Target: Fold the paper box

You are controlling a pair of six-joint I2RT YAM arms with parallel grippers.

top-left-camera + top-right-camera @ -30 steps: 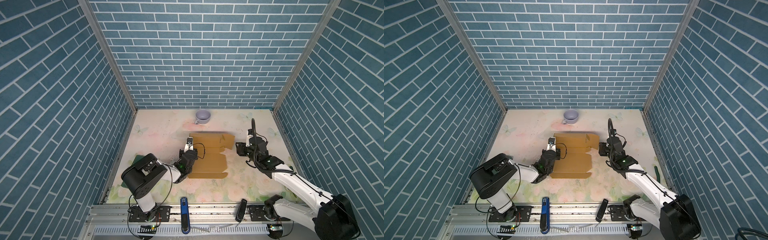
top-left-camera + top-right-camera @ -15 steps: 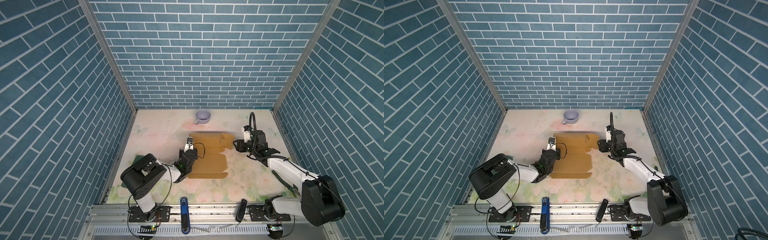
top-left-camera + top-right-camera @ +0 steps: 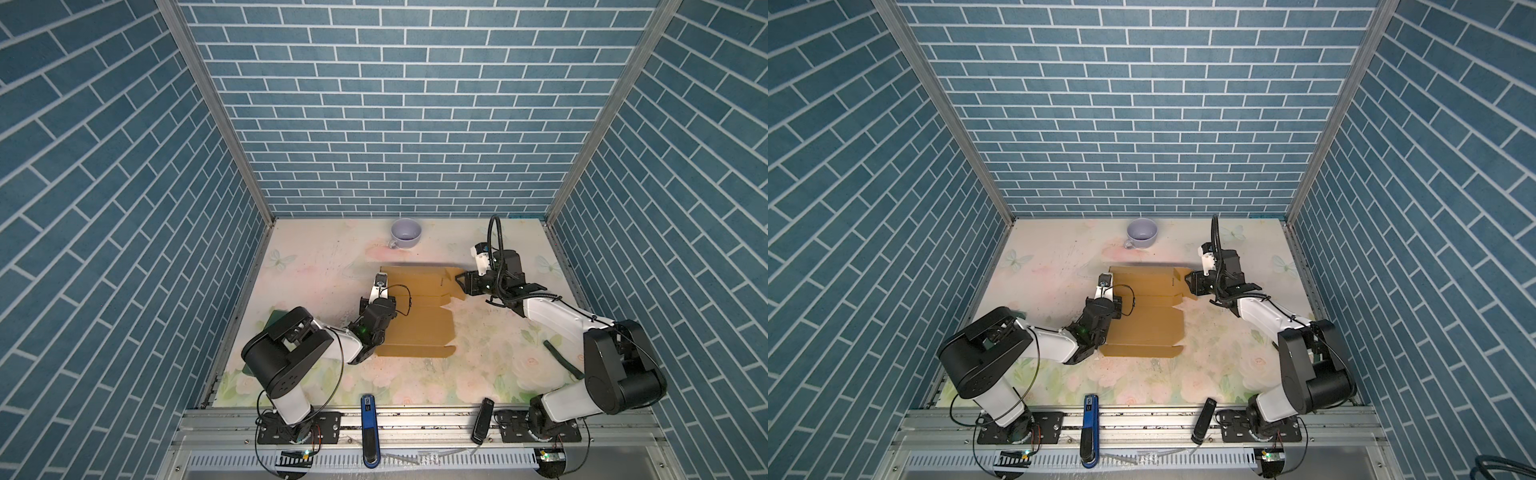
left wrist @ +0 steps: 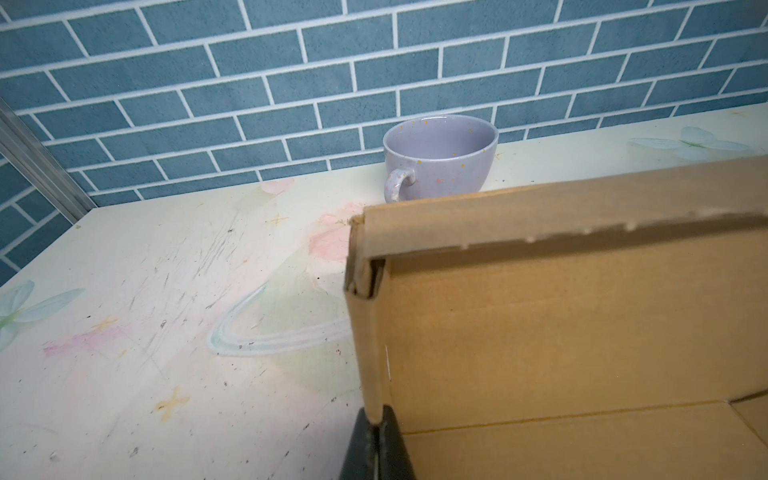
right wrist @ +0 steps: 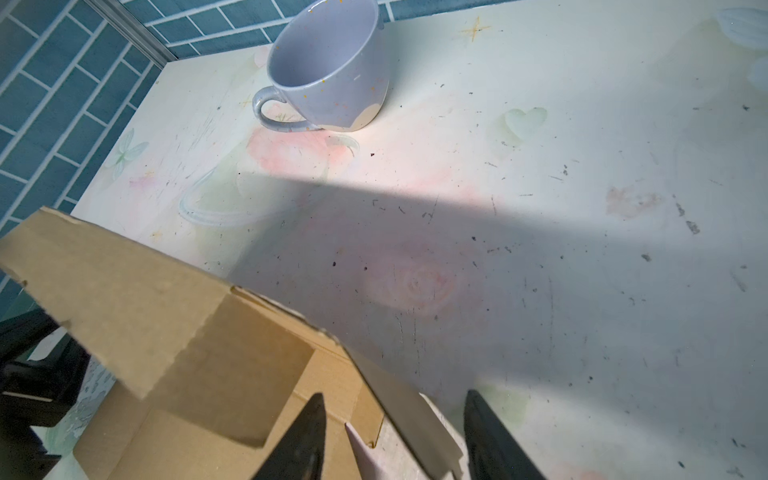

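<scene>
The paper box (image 3: 415,320) (image 3: 1144,322) is brown cardboard, partly folded, lying mid-table. In the left wrist view its left wall (image 4: 368,332) and back wall stand upright and meet at a corner. My left gripper (image 4: 376,419) (image 3: 384,296) is shut on the left wall's edge. My right gripper (image 5: 399,440) (image 3: 460,284) (image 3: 1190,284) is open at the box's far right corner. A raised side flap (image 5: 415,419) stands between its fingers (image 5: 309,432) with a gap on each side.
A lavender cup (image 3: 406,235) (image 3: 1142,235) (image 4: 440,160) (image 5: 328,66) stands behind the box near the back wall. A dark green board (image 3: 276,320) lies under my left arm. A thin dark green strip (image 3: 561,359) lies at the right. Brick walls enclose three sides.
My right gripper has moved left and a little back, up to the box's right flap, and its arm has swung round. The left gripper and the box have stayed put.
</scene>
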